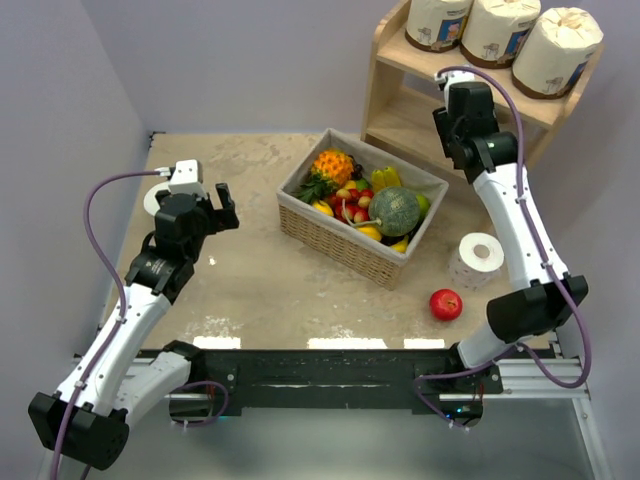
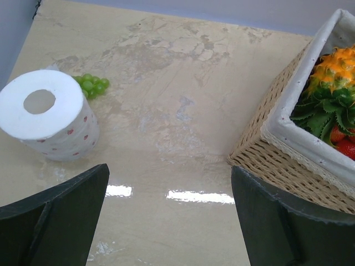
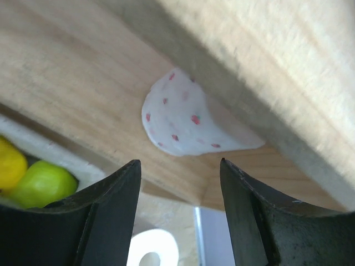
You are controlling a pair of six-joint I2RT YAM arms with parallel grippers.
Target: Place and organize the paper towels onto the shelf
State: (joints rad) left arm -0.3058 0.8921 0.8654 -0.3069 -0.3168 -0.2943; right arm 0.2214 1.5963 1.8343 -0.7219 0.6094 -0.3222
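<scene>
Three cream-wrapped paper towels (image 1: 500, 30) stand in a row on the top tier of the wooden shelf (image 1: 392, 122). A bare white roll with pink dots (image 3: 183, 122) rests on the lower tier, under the upper board. My right gripper (image 3: 180, 166) is open just short of that roll, with nothing between its fingers. Another bare roll (image 1: 477, 258) stands on the table right of the basket. A third bare roll (image 2: 47, 119) stands at the table's left, ahead and to the left of my open left gripper (image 2: 169, 169), which hangs empty over the table.
A wicker basket (image 1: 340, 238) full of fruit sits mid-table, close to my left gripper's right finger (image 2: 277, 221). Green grapes (image 2: 91, 85) lie behind the left roll. A red apple (image 1: 446, 304) lies near the right arm's base.
</scene>
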